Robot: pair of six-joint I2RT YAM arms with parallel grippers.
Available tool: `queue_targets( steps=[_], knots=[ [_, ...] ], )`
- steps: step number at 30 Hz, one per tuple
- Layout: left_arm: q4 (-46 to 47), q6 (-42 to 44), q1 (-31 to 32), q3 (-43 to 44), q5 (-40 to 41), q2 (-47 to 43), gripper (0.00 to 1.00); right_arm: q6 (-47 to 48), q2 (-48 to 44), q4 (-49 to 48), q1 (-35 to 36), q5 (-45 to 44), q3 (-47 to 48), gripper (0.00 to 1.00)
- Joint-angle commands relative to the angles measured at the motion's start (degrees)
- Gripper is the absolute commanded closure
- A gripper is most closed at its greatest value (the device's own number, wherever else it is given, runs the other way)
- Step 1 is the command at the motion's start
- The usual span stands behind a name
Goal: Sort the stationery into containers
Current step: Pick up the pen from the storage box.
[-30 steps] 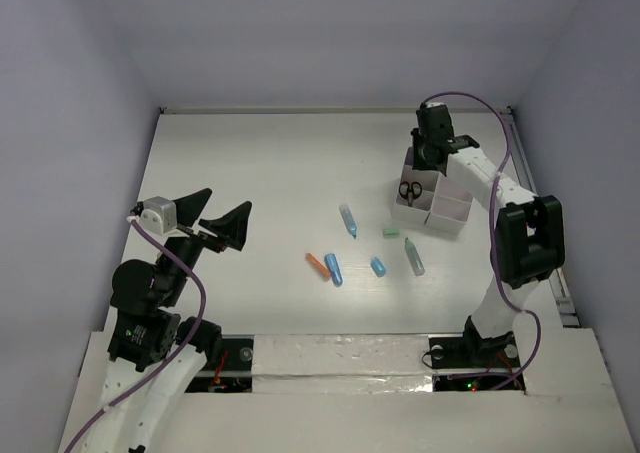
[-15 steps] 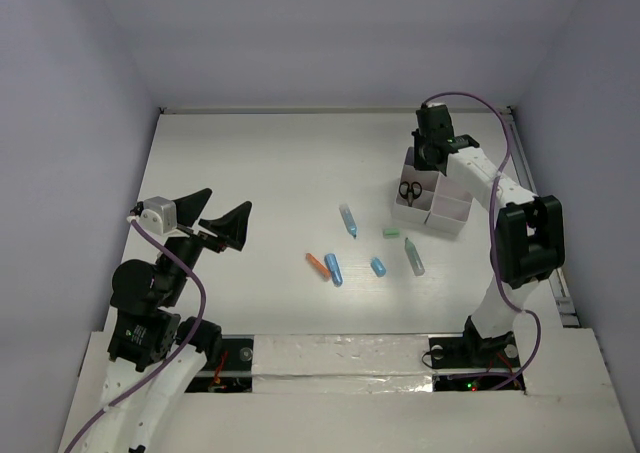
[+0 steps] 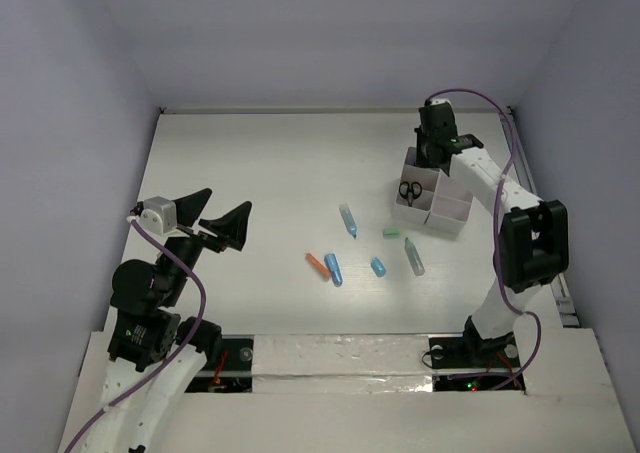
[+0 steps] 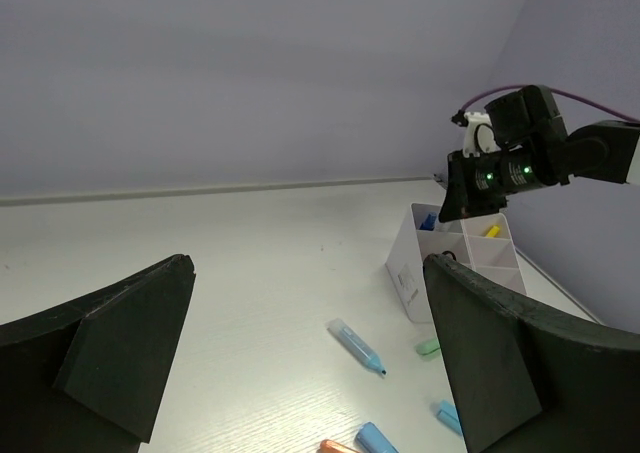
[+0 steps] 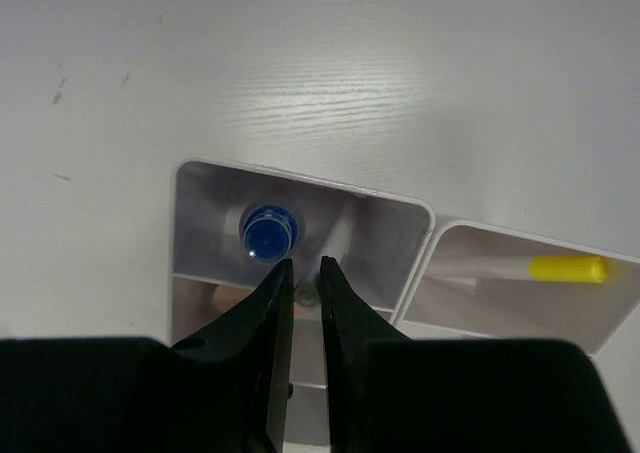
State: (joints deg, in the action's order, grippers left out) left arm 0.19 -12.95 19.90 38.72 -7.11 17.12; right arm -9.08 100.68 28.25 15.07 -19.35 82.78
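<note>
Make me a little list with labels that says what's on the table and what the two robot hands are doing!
containers: white boxes at far right
in boxes: scissors, blue-capped bottle, yellow-tipped pen
loose on table: blue marker, blue tube, orange marker, small blue piece, mint eraser, teal marker
left gripper: wide open, holding nothing
right gripper: above the boxes, jaws nearly together, nothing visibly held

Left gripper jaws spread wide; right gripper jaws nearly together.
</note>
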Motion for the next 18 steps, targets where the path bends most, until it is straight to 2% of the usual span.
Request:
queue_targets(
  steps=[1, 18],
  knots=[
    [2.89, -0.23, 0.31, 1.45, -0.71, -0.34, 0.01, -0.94, -6.28, -3.99, 0.40, -1.21, 1.77, 1.00],
    [3.07, -0.41, 0.31, 1.36, -0.79, -0.34, 0.01, -1.73, -17.88, -2.76, 0.40, 1.25, 0.10, 1.00]
  ],
)
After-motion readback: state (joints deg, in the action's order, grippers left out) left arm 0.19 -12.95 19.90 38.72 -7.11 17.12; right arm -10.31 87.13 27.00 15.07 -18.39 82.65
